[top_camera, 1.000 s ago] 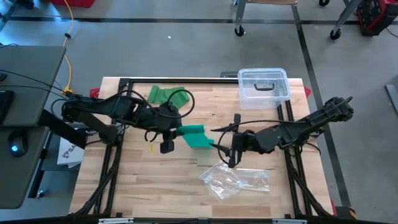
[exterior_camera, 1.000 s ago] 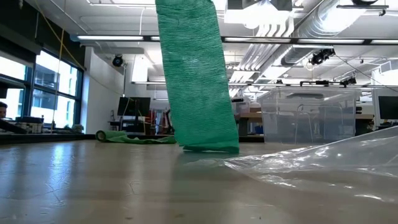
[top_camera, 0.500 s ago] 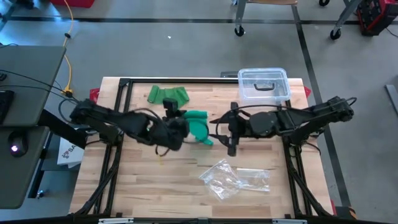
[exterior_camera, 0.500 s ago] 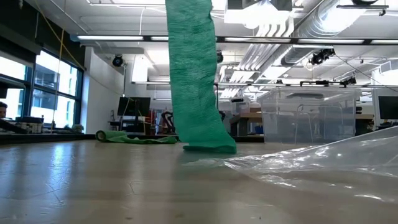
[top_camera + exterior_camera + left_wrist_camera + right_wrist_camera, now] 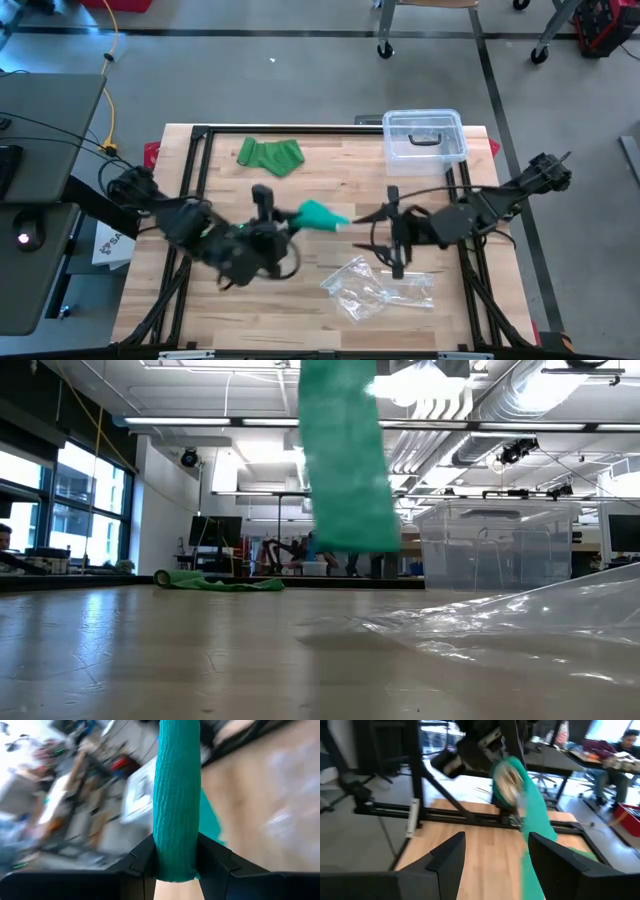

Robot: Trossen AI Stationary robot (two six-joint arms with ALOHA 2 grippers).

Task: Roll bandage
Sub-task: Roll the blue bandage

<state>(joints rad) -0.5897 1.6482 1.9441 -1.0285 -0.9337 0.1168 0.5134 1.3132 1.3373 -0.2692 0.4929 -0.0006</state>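
While the left gripper [image 5: 281, 226] sits over the middle of the pale wooden table [image 5: 300, 300], its two dark fingers [image 5: 215, 862] are closed partway onto a teal-green woven elastic bandage [image 5: 318, 213], which the left wrist view shows pinched between them as a narrow gathered band running away from the gripper. From above, the bandage stretches from that gripper to the right, ending in a tapered point near the table's centre, and in the low view it hangs as a broad green strip [image 5: 345, 455] whose lower edge is clear of the tabletop. To the right of the bandage's tip, the right gripper [image 5: 397, 243] hovers with its fingers [image 5: 445, 857] spread apart and nothing between them; its wrist view shows the green strip in front of it, just beside one finger but not gripped. A second, leaf-green crumpled bandage [image 5: 270, 153] lies at the far left of the table. A clear plastic lidded box [image 5: 425, 139] stands at the far right corner, and a crinkled clear plastic bag [image 5: 375, 287] lies on the near side, close to the right gripper.
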